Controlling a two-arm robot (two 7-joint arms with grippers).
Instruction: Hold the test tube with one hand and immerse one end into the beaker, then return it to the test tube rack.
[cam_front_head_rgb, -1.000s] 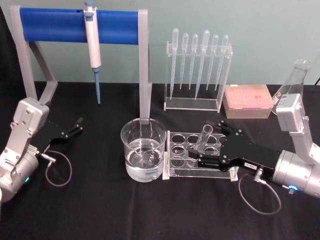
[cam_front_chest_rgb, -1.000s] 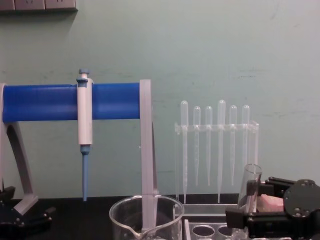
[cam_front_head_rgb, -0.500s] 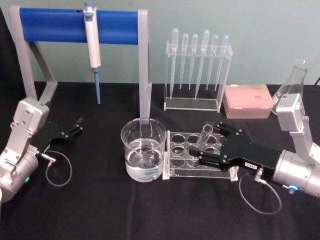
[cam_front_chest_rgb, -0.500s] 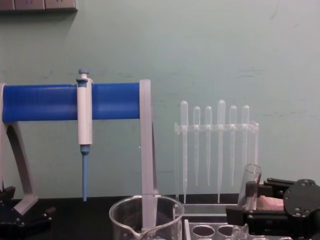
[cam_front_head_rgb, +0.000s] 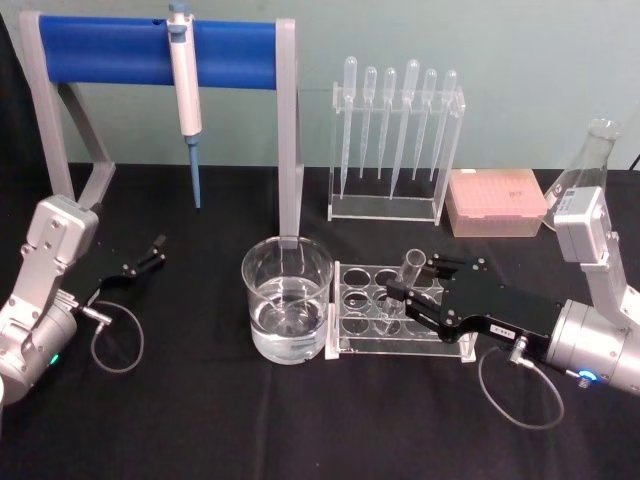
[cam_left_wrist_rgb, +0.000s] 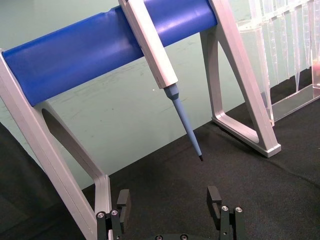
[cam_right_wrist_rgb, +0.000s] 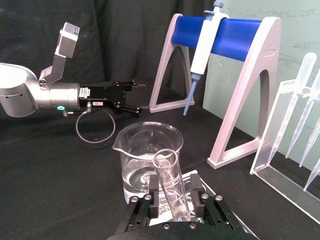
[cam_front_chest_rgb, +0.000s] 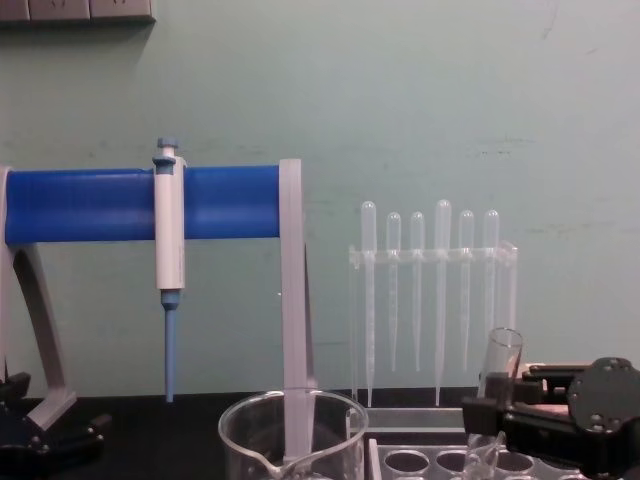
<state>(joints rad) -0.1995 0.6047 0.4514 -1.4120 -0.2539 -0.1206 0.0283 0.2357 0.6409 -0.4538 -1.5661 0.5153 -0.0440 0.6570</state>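
Left gripper (cam_front_head_rgb: 152, 252) sits low over the black table (cam_front_head_rgb: 200, 420) at far left, its 2 fingers (cam_left_wrist_rgb: 123, 201) spread wide, holding nothing. Behind it is a blue stand (cam_front_head_rgb: 110, 50) with a pipettor (cam_front_head_rgb: 185, 85) hanging from it. Beaker (cam_front_head_rgb: 287, 300) is at centre with water in it, just beside the left end of the clear rack (cam_front_head_rgb: 400, 346). Test tube (cam_front_head_rgb: 404, 283) stands in the rack, mouth up, top leaning right, apart from the beaker. Right gripper (cam_front_head_rgb: 412, 279) reaches in from the right at rack height, fingers (cam_right_wrist_rgb: 141, 206) at narrow spread either side of the tube, a slim gap each side, not clamped. 6 pipettes (cam_front_head_rgb: 400, 120) stand behind, with a pink box (cam_front_head_rgb: 497, 203) to their right.
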